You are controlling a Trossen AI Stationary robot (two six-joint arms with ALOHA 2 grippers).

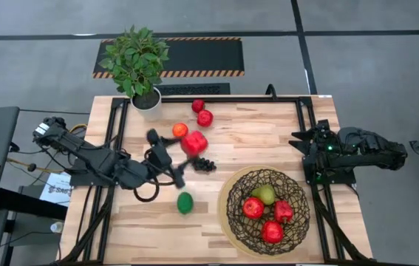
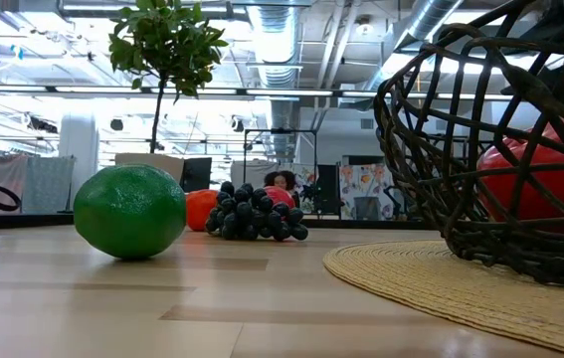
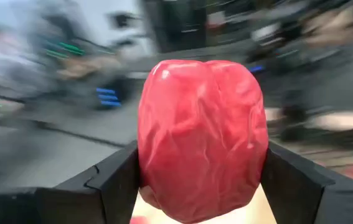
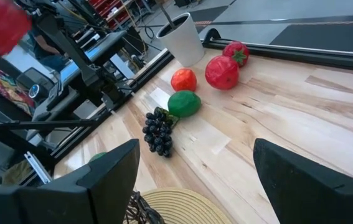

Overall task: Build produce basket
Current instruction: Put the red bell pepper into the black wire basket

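My left gripper (image 1: 187,148) is shut on a red pepper (image 1: 194,142) and holds it above the middle of the table, left of the basket. The basket (image 1: 268,210), dark wire mesh, stands on a round tan mat (image 2: 480,288) at the near right and holds red produce and a green pear (image 1: 267,194). On the table lie a lime (image 1: 185,202), dark grapes (image 1: 205,164), an orange (image 1: 180,130) and two red fruits (image 1: 205,118). A second lime (image 4: 183,103) shows only in the right wrist view. My right gripper (image 4: 195,174) waits open at the right edge. My left gripper pinches the red pepper by its two opposite sides (image 3: 148,174) between its two fingers (image 3: 117,180). The fingers come about level from the table's left. The pepper is lifted clear of the table and fills the gap between the fingers.
A white pot (image 1: 147,100) with a leafy plant stands at the far left corner. Black frame rails (image 1: 120,125) run along the table's left and right sides. Bare wood lies between the near lime and the basket's mat.
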